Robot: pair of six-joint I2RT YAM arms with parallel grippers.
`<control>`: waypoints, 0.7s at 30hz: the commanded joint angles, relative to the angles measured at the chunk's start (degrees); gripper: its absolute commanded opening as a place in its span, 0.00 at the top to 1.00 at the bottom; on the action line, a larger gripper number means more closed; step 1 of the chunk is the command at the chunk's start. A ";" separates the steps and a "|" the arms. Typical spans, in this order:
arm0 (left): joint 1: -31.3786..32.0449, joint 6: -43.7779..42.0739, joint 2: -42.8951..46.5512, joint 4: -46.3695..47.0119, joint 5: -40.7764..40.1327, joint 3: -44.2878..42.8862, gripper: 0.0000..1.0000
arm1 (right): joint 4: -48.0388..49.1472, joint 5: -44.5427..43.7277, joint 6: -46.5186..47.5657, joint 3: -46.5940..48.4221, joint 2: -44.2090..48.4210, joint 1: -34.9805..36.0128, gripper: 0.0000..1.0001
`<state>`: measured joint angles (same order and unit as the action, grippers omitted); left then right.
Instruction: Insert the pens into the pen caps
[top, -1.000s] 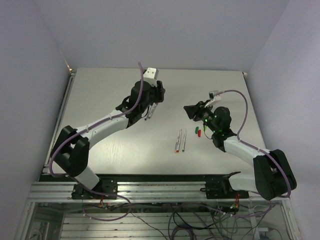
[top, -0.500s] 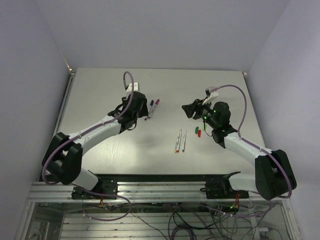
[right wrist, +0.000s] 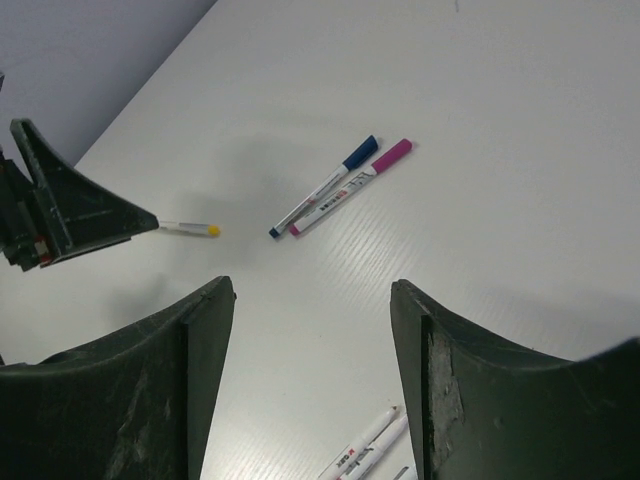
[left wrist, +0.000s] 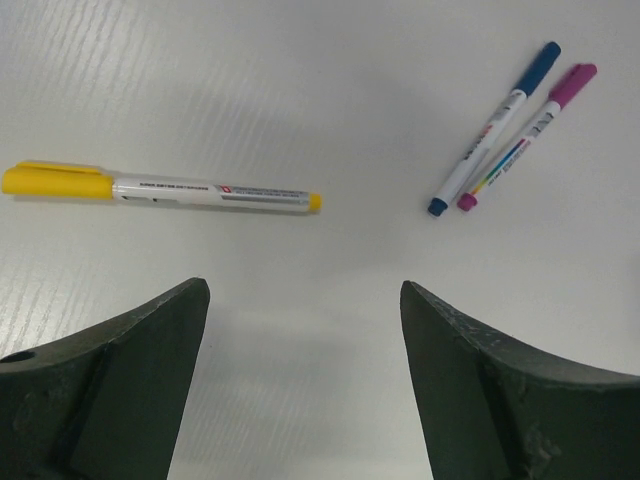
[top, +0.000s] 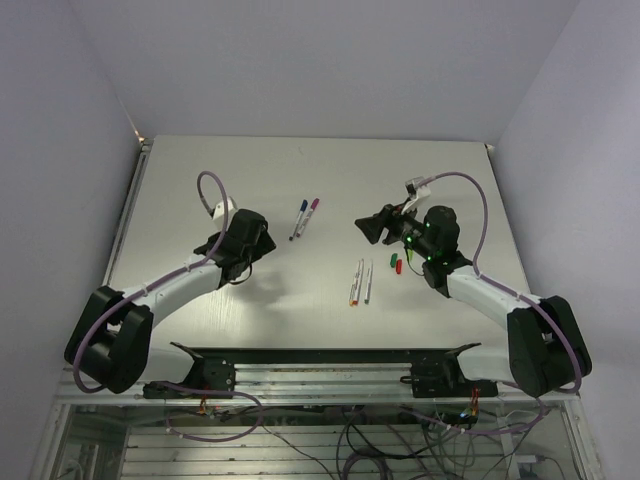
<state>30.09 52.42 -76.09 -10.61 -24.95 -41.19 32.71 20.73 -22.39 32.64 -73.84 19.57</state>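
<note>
My left gripper [top: 262,236] is open and empty, low over the table [top: 200,180]. In the left wrist view [left wrist: 305,285] a yellow-capped pen [left wrist: 200,190] lies just ahead of it. A blue-capped pen [left wrist: 495,125] and a magenta-capped pen [left wrist: 525,135] lie side by side further right, and also show from above [top: 300,218]. My right gripper [top: 368,226] is open and empty [right wrist: 312,285], held above the table. Three uncapped pens [top: 361,281] lie in the middle. A green cap [top: 392,261] and a red cap [top: 398,267] lie beside them, under my right arm.
The right wrist view shows the two capped pens [right wrist: 335,187], the yellow pen's end [right wrist: 190,229] beside my left gripper's finger [right wrist: 70,205], and the three uncapped pens [right wrist: 365,450] at the bottom edge. Walls close the table's back and sides.
My left gripper has let go of a pen beside the other capped pen and drawn back left and nearer. My right gripper has shifted slightly left.
</note>
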 commanded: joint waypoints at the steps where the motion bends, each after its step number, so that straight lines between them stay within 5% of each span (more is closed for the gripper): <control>1: -2.15 4.80 -1.68 1.09 2.81 1.33 0.12 | 2.93 2.87 -1.56 -1.00 -1.35 0.03 0.36; 21: -9.12 4.15 -8.77 1.22 -0.19 2.28 0.12 | 4.76 4.67 -3.01 -0.33 -4.36 0.04 0.35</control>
<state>23.55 57.01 -83.50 -10.57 -24.40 -39.40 35.81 24.43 -24.84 32.01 -77.58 19.57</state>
